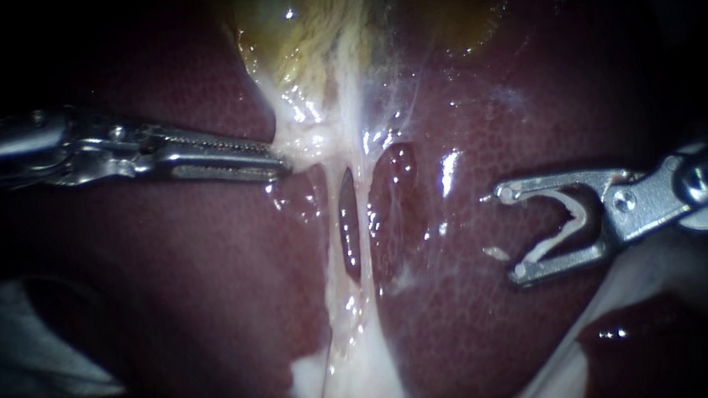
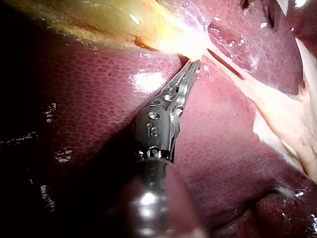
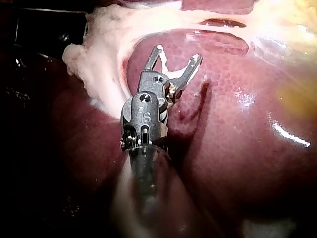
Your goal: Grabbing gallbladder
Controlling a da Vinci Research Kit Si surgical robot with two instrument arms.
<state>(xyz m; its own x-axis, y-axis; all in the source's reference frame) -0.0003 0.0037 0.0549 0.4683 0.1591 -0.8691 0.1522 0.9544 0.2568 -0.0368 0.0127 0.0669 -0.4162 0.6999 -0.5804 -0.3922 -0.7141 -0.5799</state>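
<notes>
Right instrument gaping, left instrument at gallbladder neck — grip unclear

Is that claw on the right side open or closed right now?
Open. The right instrument has its two jaws wide apart, with a white clip held between them, over the liver.

Dark red liver crossed by pale, glistening strands.

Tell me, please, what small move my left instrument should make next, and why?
Probably a gentle pull back along its shaft. The left instrument looks shut on the pale tissue just below the gallbladder, so a slight pull would test that hold; the right instrument is open over the liver, holding a white clip.
</notes>
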